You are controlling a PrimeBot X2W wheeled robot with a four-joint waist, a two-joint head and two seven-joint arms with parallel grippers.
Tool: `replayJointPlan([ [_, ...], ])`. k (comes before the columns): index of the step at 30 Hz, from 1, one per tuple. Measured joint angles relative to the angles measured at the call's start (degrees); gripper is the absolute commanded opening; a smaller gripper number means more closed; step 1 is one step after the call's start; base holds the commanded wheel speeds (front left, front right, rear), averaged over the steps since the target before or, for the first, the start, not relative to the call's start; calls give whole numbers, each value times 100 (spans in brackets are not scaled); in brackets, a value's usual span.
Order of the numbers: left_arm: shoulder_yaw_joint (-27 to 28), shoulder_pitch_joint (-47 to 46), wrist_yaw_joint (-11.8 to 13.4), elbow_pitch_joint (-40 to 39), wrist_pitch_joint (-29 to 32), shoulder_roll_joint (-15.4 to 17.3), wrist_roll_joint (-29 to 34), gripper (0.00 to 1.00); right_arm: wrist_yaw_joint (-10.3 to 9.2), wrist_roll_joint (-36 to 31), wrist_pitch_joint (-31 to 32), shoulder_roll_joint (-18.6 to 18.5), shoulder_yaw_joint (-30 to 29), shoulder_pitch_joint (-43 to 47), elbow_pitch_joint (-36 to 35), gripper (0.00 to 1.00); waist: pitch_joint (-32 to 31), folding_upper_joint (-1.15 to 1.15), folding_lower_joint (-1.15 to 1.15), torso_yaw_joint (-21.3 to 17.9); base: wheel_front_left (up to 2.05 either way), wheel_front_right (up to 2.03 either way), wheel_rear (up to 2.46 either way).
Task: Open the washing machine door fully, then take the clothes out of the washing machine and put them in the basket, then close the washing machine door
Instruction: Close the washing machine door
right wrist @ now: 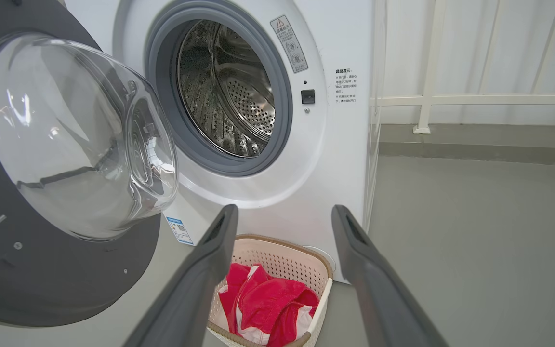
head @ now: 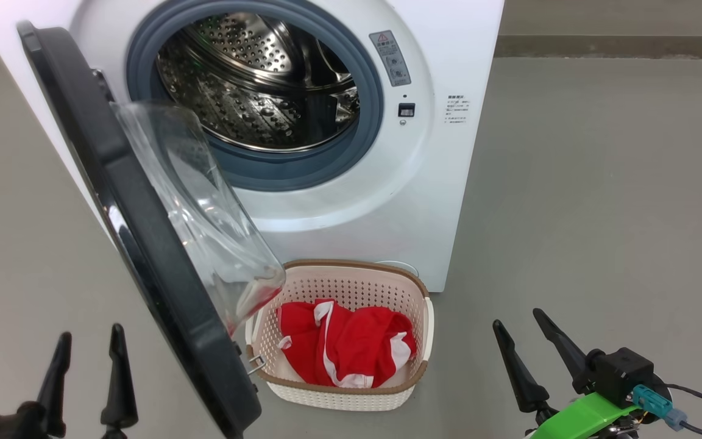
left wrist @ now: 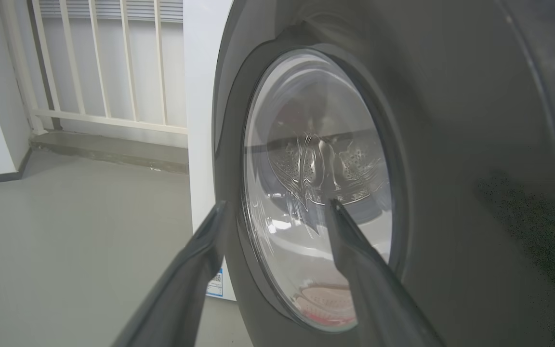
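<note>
Two pincers were inspected; both stood wide and held nothing. Your left gripper (head: 91, 330) sat low at the near left, on the outer side of the washing machine door (head: 144, 244). In its wrist view its fingers (left wrist: 186, 279) pointed at the door's glossy black outer face, close to it, though contact could not be confirmed. Your right gripper (head: 517, 317) hung at the near right over bare floor (head: 601, 213), well apart from everything.

The door was swung out towards you, hinged at the machine's left, its glass bowl window (head: 205, 201) bulging to the inner side. Just beyond its lower edge the basket (head: 339, 396) sat on the floor close in front of the washing machine (head: 448, 183), with the clothes (head: 345, 347) heaped inside it. The drum (head: 253, 79) behind looked empty (its near floor was hidden by the grey rubber ring (head: 302, 174)).

Judgement: unloading was done, and closing the door was the step in hand. You were advised to press the left fingers on the black rim towards the free edge, away from the hinge and off the glass. You were to follow the arc until the latch hook (head: 255, 364) met the machine front. The bowl overlapped the basket rim in the head view. Whether it would pass clear could not be told, so a slow swing was advised.
</note>
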Motion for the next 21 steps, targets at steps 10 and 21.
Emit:
replayJointPlan([
  [10, 253, 114, -27, 244, -2, -154, 682, 100, 0, 0, 0, 5, -34, 0, -5, 100, 15, 0, 0, -28, 0, 0, 0],
  [21, 503, 202, -76, 291, -2, -315, 831, 100, 0, 0, 0, 3, -32, -1, -1, 100, 44, 0, 0, -39, 0, 0, 0],
])
